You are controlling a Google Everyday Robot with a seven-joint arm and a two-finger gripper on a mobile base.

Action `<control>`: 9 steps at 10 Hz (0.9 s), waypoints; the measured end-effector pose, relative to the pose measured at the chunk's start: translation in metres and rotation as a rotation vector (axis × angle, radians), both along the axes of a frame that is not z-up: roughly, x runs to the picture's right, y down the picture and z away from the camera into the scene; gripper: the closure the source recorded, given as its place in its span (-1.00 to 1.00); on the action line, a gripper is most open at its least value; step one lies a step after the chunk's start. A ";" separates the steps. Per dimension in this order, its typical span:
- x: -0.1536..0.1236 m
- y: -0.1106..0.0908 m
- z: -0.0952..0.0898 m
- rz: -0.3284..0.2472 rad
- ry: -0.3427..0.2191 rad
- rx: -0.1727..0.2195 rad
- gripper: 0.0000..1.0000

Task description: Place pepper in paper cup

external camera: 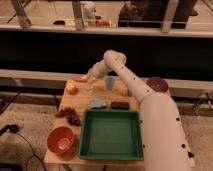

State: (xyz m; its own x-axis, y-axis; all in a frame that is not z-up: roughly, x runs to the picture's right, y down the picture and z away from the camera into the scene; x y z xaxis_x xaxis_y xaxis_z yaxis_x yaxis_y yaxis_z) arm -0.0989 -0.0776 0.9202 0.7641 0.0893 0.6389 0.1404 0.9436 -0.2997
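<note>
The pepper (81, 79), slender and red-orange, is at the tip of my gripper (86, 80), a little above the far left part of the wooden table (131, 98). The gripper looks shut on it. The paper cup (90, 89), small and whitish, stands just below and to the right of the gripper. My arm reaches from the lower right over the table, bends at the elbow (113, 57) and comes down to the left.
A light blue cup (109, 82) stands right of the paper cup. A yellow-orange fruit (72, 88) lies to the left. Grapes (70, 116), an orange bowl (62, 140), a green tray (111, 134), a blue sponge (98, 104), a dark bar (120, 105) and a purple dish (157, 85) are also here.
</note>
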 end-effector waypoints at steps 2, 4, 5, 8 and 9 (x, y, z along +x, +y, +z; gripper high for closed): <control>0.002 -0.003 0.005 0.003 0.006 0.000 1.00; 0.005 -0.006 0.010 0.007 0.015 0.001 1.00; 0.008 -0.008 0.013 0.008 0.023 0.004 1.00; 0.013 -0.016 0.019 0.008 0.038 0.017 1.00; 0.014 -0.019 0.021 0.009 0.042 0.021 1.00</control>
State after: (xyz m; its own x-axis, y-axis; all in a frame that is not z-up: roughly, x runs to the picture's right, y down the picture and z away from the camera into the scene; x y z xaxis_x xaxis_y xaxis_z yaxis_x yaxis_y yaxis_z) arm -0.0850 -0.0963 0.9416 0.7895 0.0831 0.6081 0.1197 0.9509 -0.2853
